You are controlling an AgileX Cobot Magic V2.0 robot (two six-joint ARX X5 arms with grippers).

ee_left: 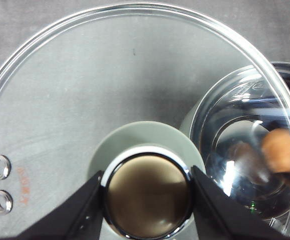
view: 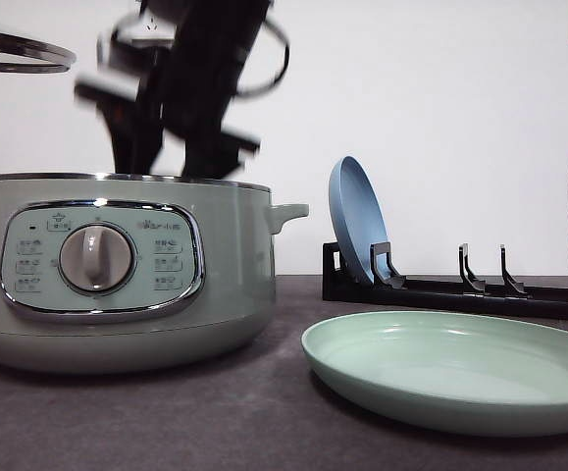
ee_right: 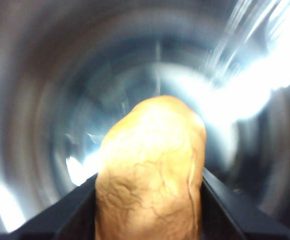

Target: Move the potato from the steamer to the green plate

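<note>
Blurring hides much of the steamer [view: 127, 275] bowl, yet the right gripper [ee_right: 150, 200] clearly clamps the potato [ee_right: 152, 175] inside it. Left gripper [ee_left: 147, 195] grips the lid knob [ee_left: 147, 197]; the green plate [view: 460, 368] sits partly cropped.

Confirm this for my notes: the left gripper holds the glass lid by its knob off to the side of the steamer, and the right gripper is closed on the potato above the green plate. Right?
Not quite. The right gripper grips the potato inside the steamer, per the right wrist view; the green plate sits bare in front. The left gripper does hold the lid by its knob.
</note>
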